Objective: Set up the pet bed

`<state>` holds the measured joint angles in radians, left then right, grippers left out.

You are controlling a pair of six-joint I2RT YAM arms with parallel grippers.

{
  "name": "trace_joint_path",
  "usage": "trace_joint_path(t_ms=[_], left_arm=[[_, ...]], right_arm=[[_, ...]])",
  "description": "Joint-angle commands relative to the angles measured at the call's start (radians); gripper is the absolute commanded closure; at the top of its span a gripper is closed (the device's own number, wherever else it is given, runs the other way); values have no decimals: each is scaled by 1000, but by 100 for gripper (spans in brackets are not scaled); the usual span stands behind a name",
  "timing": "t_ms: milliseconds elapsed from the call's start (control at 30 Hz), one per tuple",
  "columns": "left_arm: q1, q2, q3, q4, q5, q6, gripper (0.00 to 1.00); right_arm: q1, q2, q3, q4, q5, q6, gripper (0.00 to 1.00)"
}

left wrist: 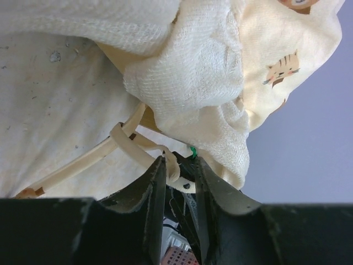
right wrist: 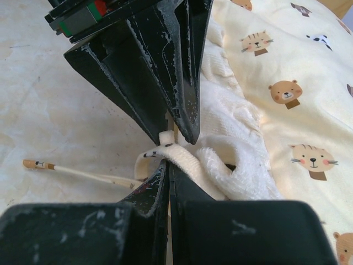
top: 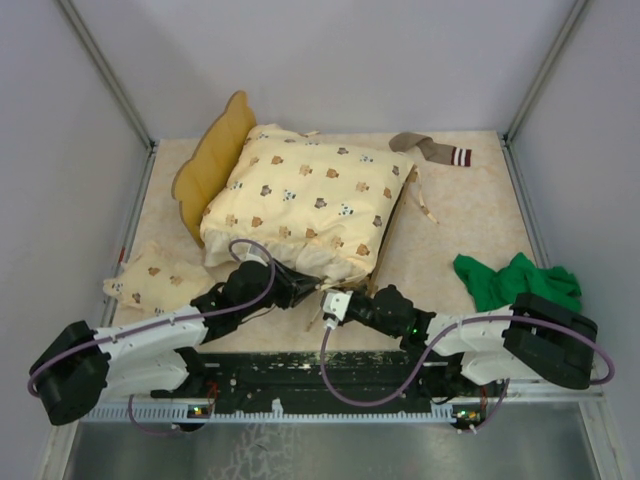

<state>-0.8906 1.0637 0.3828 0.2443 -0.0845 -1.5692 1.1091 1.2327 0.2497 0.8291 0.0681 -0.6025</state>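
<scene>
- The bed (top: pixel 214 160) sits on the far left of the table (top: pixel 470 225), with only its wavy wooden headboard and right edge showing.
- A quilt (top: pixel 300 205) covers the rest of it.
- Both pincers meet at the quilt's near edge, over a cream tie (left wrist: pixel 132 144).
- The left gripper (left wrist: pixel 179 160) has its jaws narrowly apart, and the tie's loop runs between them.
- The right gripper (right wrist: pixel 168 163) is closed, pinching that same tie at its tips (as far as I can see from here).
- A small pillow (top: pixel 155 275) lies near left, just beside the bed.
- A green cloth (top: pixel 515 280) lies on the right, and a sock (top: pixel 430 150) at the far right.
</scene>
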Motion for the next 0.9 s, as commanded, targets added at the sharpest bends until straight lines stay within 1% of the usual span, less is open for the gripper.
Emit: trace_joint_path(t_ms=[0,67,133,267,333,367,400,433,467,500,567,600,667,700,733,867], left_arm=[[6,19,-7,44,21,-24,68],[6,28,-10,56,40,-28,72],[7,35,-7,63,57,-28,78],[7,32,-6,65,65,-26,99],[6,19,1,48,47,-5,100],[7,10,13,23,34,19,100],[7,6,34,-20,19,34,100],[7,4,54,-56,7,45,100],[7,3,67,-80,-1,57,100],[6,2,76,-85,-7,63,100],[7,-1,84,-75,-15,77,100],[6,-1,89,-75,-19,84,100],[7,3,99,-76,-18,96,100],[7,6,102,-78,-18,98,100],[7,9,103,-78,-17,96,100],[7,31,89,-47,-13,78,100]], right_arm=[[-6,12,31,75,-22,10,100],[-6,16,35,73,-24,9,100],[-6,20,40,74,-24,9,100],[-6,26,59,67,-5,24,100],[-6,30,73,65,45,72,100],[-6,33,84,54,71,108,96],[-6,29,100,18,97,173,89],[-6,21,117,-33,119,243,86],[-6,6,137,-121,132,318,84],[-6,-15,145,-173,146,390,82],[-5,-61,104,-165,168,539,71],[-5,-88,78,-163,171,614,67],[-1,-140,51,-215,182,757,63],[8,-164,39,-234,193,827,57],[26,-191,25,-243,209,888,54],[109,-256,15,-277,309,1004,53]])
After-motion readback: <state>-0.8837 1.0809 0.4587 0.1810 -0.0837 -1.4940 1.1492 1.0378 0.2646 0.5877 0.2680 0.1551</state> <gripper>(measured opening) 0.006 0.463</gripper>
